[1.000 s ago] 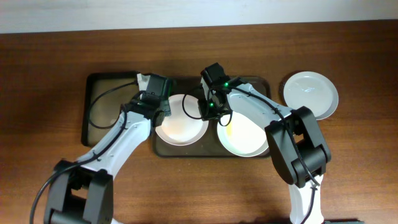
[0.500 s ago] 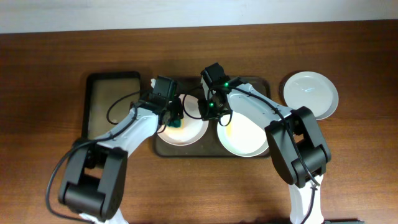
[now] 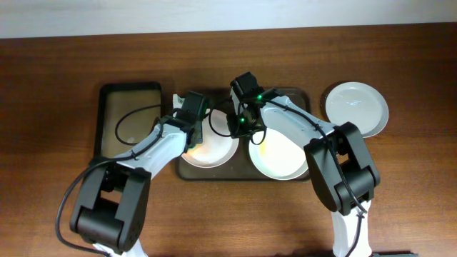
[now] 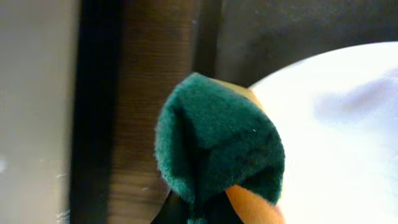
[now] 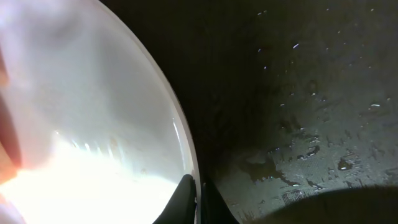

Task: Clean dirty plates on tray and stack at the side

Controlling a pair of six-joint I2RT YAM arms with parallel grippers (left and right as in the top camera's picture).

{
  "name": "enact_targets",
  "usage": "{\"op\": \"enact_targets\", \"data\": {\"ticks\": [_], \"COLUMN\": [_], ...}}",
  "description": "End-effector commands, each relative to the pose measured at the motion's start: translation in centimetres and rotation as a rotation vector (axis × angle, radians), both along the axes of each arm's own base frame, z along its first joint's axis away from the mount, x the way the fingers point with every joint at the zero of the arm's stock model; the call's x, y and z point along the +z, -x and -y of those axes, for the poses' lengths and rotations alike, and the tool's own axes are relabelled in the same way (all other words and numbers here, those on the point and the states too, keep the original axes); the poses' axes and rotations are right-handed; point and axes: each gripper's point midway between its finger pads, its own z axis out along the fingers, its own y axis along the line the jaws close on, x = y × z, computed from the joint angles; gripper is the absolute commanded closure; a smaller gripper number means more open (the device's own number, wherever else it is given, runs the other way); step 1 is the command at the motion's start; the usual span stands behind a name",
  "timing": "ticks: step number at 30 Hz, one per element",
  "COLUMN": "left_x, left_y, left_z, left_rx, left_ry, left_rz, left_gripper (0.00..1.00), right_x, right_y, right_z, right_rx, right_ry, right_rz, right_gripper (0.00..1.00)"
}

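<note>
The tray holds two white plates. My left gripper is shut on a green and orange sponge at the left edge of the left plate; that plate fills the right of the left wrist view. My right gripper is shut on that plate's right rim, fingers either side of it, over the wet tray floor. The right plate has a yellowish smear. A third plate lies on the table right of the tray.
A smaller black tray lies left of the big tray, with a strip of wooden table between them. The pale wall edge runs along the back of the table.
My left gripper has come down onto the left plate with the sponge. The right arm and all three plates have stayed put.
</note>
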Motion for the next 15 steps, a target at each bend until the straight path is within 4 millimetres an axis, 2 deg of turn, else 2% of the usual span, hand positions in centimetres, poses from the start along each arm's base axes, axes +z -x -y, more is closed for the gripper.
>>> {"op": "enact_targets", "data": {"ticks": [1, 6, 7, 10, 12, 15], "left_x": [5.3, 11.5, 12.8, 15.1, 15.5, 14.5], "left_y": [-0.7, 0.1, 0.5, 1.7, 2.5, 3.6], "left_z": [-4.5, -4.8, -4.9, -5.9, -7.0, -8.0], "left_rx": [0.098, 0.181, 0.185, 0.201, 0.220, 0.234], "left_ry": [-0.168, -0.067, -0.046, -0.029, -0.038, -0.023], "left_rz": [0.142, 0.288, 0.316, 0.344, 0.329, 0.256], "left_gripper": [1.00, 1.00, 1.00, 1.00, 1.00, 1.00], "right_x": [-2.5, -1.9, -1.4, 0.8, 3.3, 7.5], "right_y": [1.1, 0.9, 0.8, 0.4, 0.0, -0.6], "right_z": [2.1, 2.0, 1.9, 1.4, 0.6, -0.1], "right_rx": [-0.009, -0.009, -0.009, -0.004, 0.015, 0.046], "right_ry": [0.103, 0.095, 0.092, 0.082, 0.069, 0.122], "right_rz": [-0.040, -0.031, -0.026, -0.005, 0.033, 0.139], "right_gripper": [0.96, 0.96, 0.96, 0.96, 0.96, 0.96]}}
